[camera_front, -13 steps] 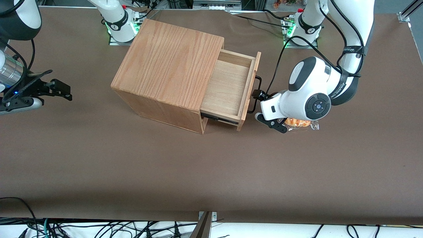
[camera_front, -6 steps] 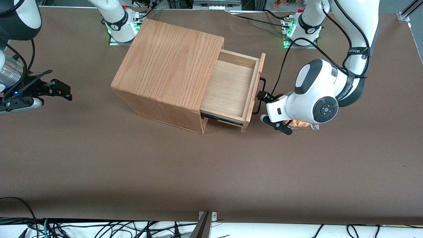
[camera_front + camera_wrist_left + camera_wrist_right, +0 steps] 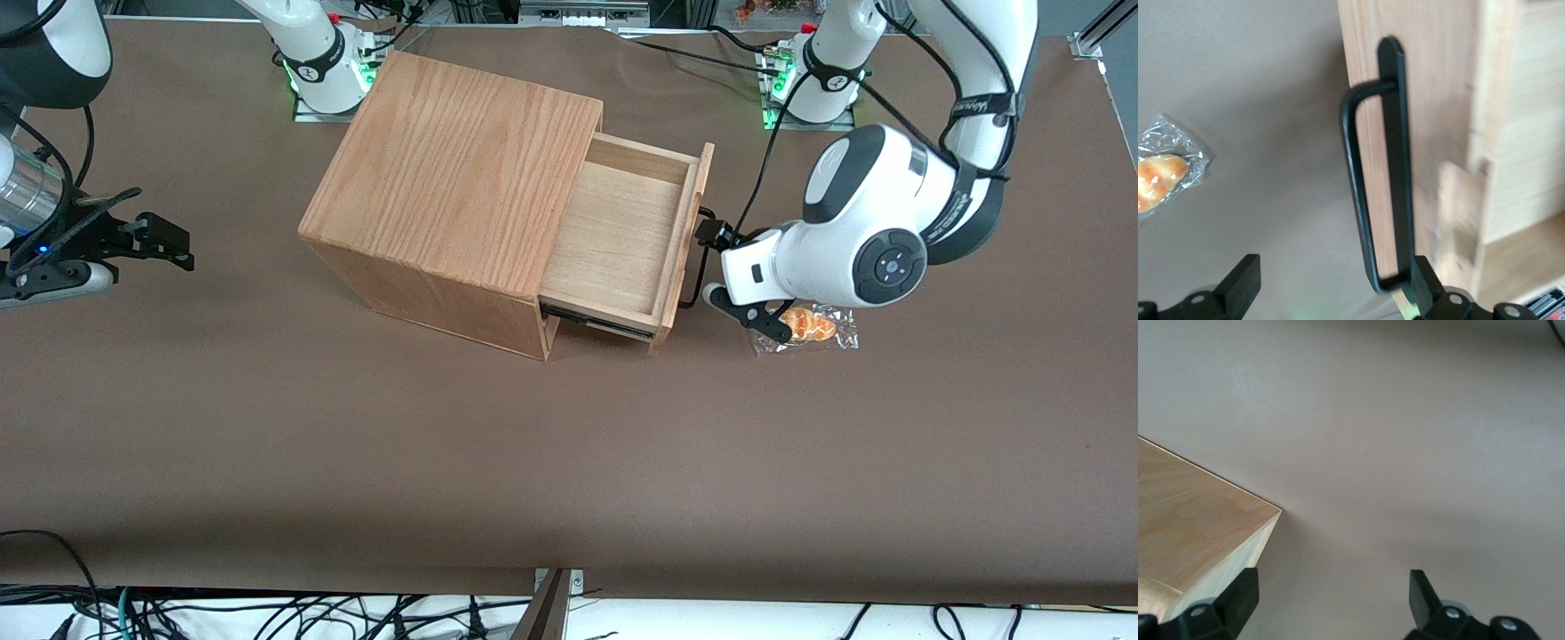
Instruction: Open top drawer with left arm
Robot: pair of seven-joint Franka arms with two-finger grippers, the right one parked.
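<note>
Front view, starting with what is nearest the camera: the bare brown table (image 3: 533, 462) fills the lower half of the frame. Higher up, toward the working arm's end, lies a small bread roll in a clear wrapper (image 3: 805, 327).

Just above the roll is the gripper (image 3: 709, 264) of the left arm (image 3: 853, 240). It sits right in front of the top drawer (image 3: 622, 231), at the thin black handle (image 3: 696, 267). In the left wrist view the gripper (image 3: 1331, 280) has its two fingers (image 3: 1239, 279) spread wide, with nothing held. The handle (image 3: 1355, 173) stands in the gap ahead of them, close to one finger and well apart from the other. The wrapped roll (image 3: 1161, 177) shows off to the side on the table.

The top drawer is in the middle of the front frame, in the upper half. It sticks a long way out of the big oak box (image 3: 453, 151), and its inside looks empty.

I think the pulling is done and the drawer is open enough, so the step in hand looks like letting go. The next move should take the gripper straight back from the drawer front with the fingers wide. It must not catch the bar, or the drawer could get pushed or tugged. It should also keep clear of the roll.
</note>
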